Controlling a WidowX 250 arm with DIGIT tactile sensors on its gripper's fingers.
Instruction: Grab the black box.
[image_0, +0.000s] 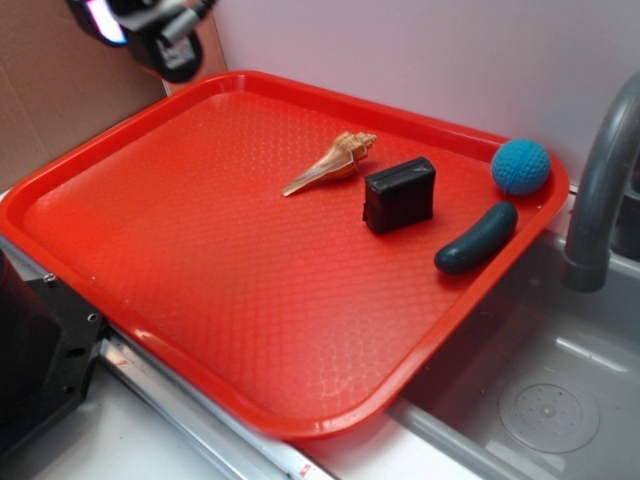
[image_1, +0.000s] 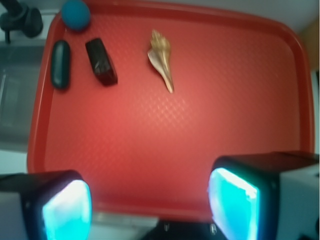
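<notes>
Spread wide over the tray's (image_1: 165, 150) near edge, the gripper (image_1: 150, 205) holds nothing. Far across it, the box (image_1: 101, 61) lies between cucumber (image_1: 60, 64) and shell (image_1: 162, 57); a careless approach might grab the cucumber.

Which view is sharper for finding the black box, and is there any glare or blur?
Exterior: sharper; the black box shows crisp edges, with soft glare on the tray in front of it. Wrist: softer overall, the box slightly blurred; the gripper fingers are out of focus and glow bright cyan, jaws apart.
</notes>
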